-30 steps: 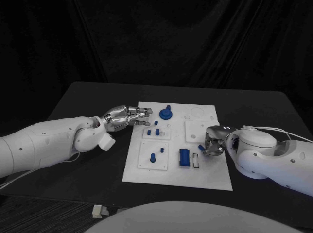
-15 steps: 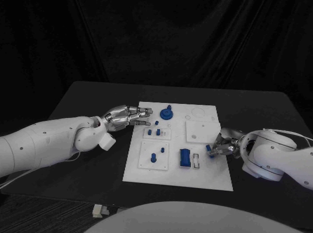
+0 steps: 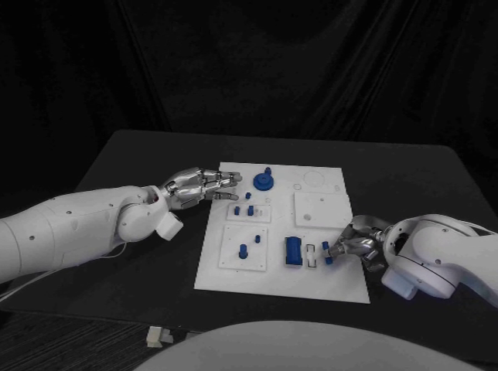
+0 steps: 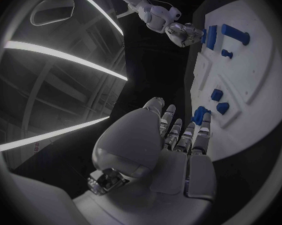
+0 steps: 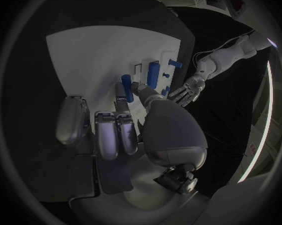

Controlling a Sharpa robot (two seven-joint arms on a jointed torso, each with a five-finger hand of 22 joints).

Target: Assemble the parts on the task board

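Task board [image 3: 316, 284]: white plate, table ctr, long axis running 12–6 in head view. R hand [image 3: 355, 241] at its 3 o'clock edge, pinching a small blue part [image 3: 327, 249]; other fingers loosely curled. L hand [image 3: 201, 187] at the board's 10 o'clock corner, fingers together and extended, holding nothing. Key relation: white slot piece [image 3: 312, 255] sits just beside the held part, toward 9 o'clock from R hand, beside the blue block [image 3: 294, 251]. Slot long axis 12–6. R hand nearer; likely inserts.
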